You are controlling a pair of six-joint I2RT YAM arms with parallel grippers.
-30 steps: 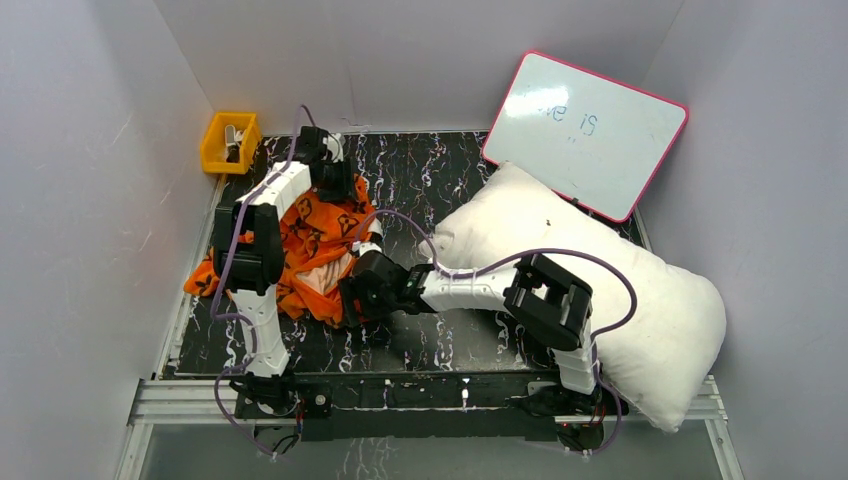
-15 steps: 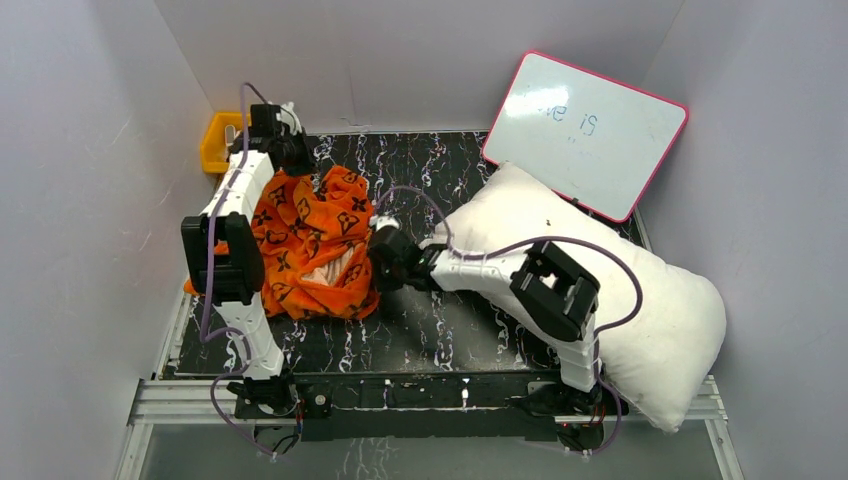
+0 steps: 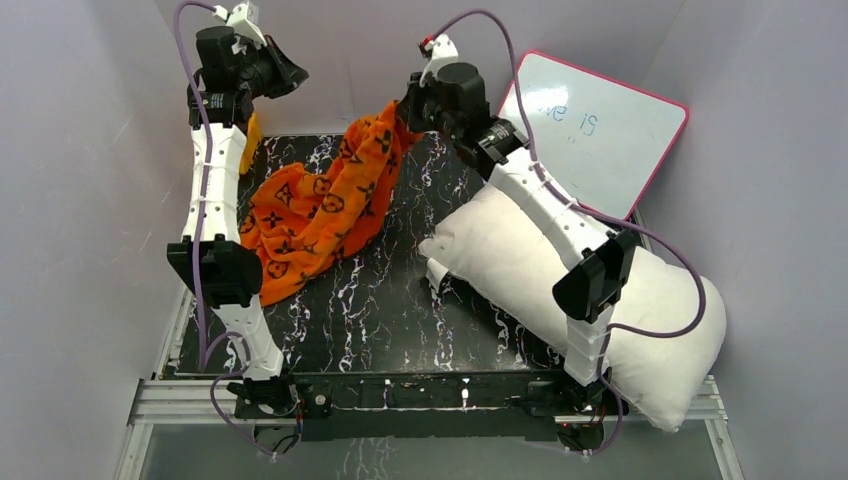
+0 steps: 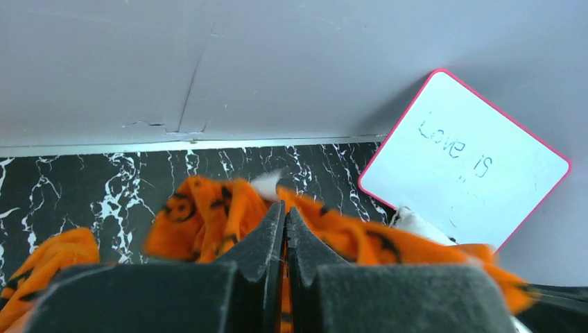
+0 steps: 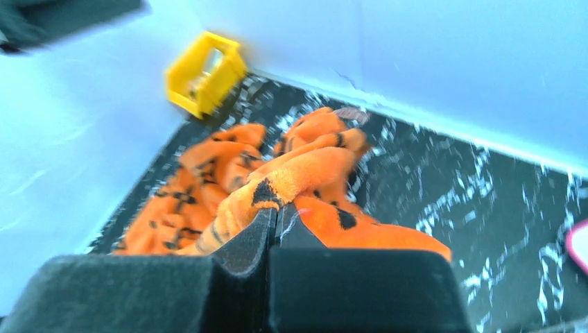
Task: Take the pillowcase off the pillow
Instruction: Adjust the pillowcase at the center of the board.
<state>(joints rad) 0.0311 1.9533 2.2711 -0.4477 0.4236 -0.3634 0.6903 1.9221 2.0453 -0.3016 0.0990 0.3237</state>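
At upper left of the overhead frame, the left gripper [image 3: 288, 74], clenched on nothing, has swung up off the heap. At center, the right gripper [image 3: 408, 112] has hoisted the pillowcase [image 3: 320, 210] by a pinched corner, its tail trailing onto the black marbled table [image 3: 400, 310]. At right the pillow [image 3: 500, 280] lies bare. A pink-framed whiteboard [image 3: 600, 120] leans against grey walls.

In the right wrist view the contents of the yellow bin [image 5: 204, 73] are blurred beyond telling; from above it is mostly hidden by the left arm [image 3: 215, 190]. The whiteboard [image 3: 600, 130] is covered along its lower edge by the pillow [image 3: 470, 250].
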